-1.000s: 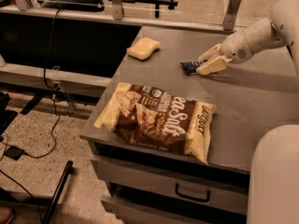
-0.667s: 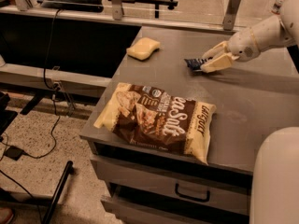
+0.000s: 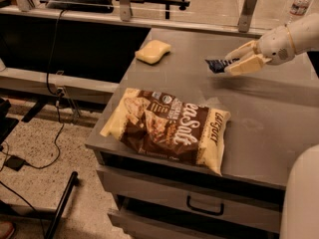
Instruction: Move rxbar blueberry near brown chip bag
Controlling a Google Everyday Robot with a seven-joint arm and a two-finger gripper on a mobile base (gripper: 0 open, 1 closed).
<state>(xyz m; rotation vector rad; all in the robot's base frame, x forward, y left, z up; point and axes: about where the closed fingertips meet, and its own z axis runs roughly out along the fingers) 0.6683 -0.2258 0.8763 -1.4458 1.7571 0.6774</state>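
Note:
The brown chip bag [image 3: 167, 127] lies flat at the front left of the grey table [image 3: 269, 108], with white "Sea Salt" lettering. My gripper [image 3: 238, 62] reaches in from the right, above the table's back right part. It is shut on the rxbar blueberry [image 3: 217, 64], a small dark navy wrapper that sticks out to the left between the cream fingers [image 3: 245, 66]. The bar is held lifted off the table, well behind and to the right of the chip bag.
A yellow sponge [image 3: 152, 51] sits at the table's back left. A drawer with a dark handle [image 3: 204, 206] is below the front edge. A water bottle [image 3: 300, 4] stands far back right. Cables run over the floor [image 3: 35, 153] at left.
The gripper has lifted the blue bar off the table and carried it up and to the right. The chip bag and sponge have not moved.

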